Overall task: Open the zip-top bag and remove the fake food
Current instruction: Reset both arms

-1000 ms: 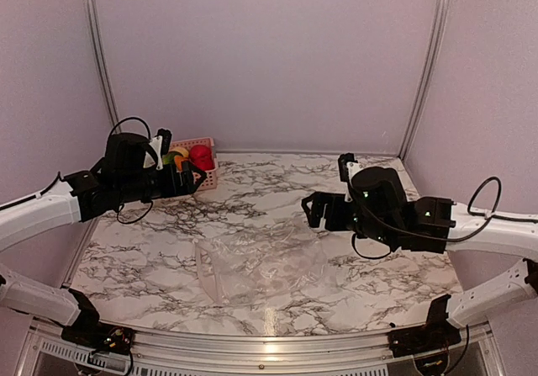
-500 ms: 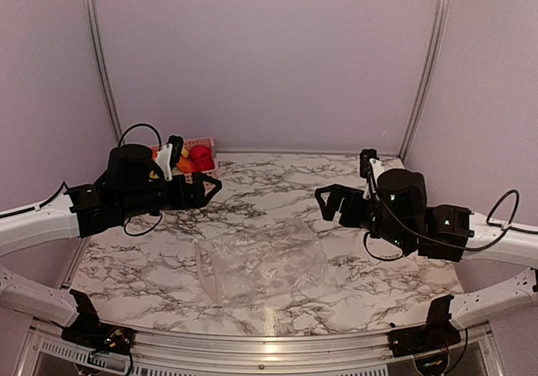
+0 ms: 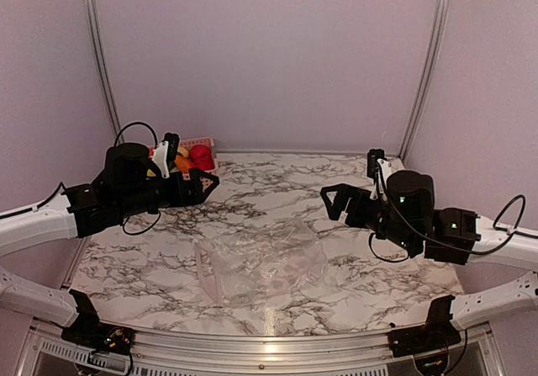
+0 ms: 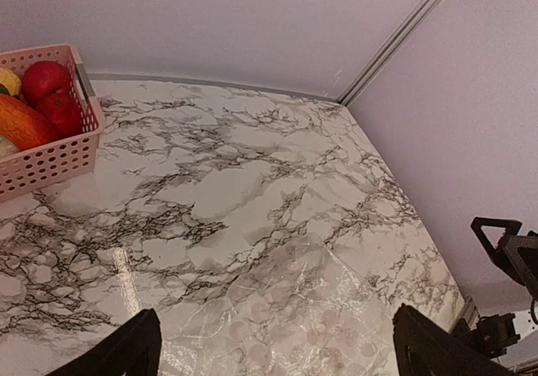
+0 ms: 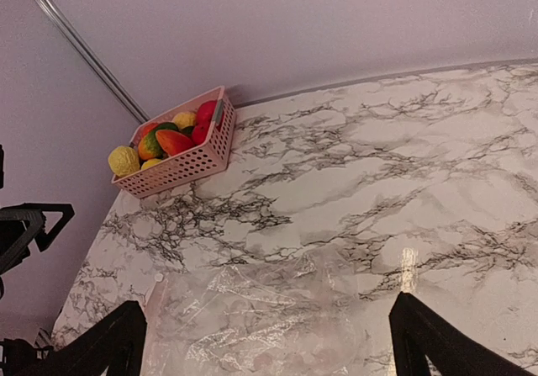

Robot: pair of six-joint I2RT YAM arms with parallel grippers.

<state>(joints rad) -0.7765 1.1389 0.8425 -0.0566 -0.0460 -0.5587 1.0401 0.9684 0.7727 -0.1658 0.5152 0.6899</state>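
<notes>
Just one zip-top bag (image 3: pixel 259 267), one pink basket (image 5: pixel 181 167).

The tabletop (image 3: pixel 277 182) is viewed whole from high behind its near edge. The wrist views are aimed low across it from opposite sides; the zip-top bag (image 4: pixel 277 317) and basket (image 5: pixel 181 161) are shared.
</notes>
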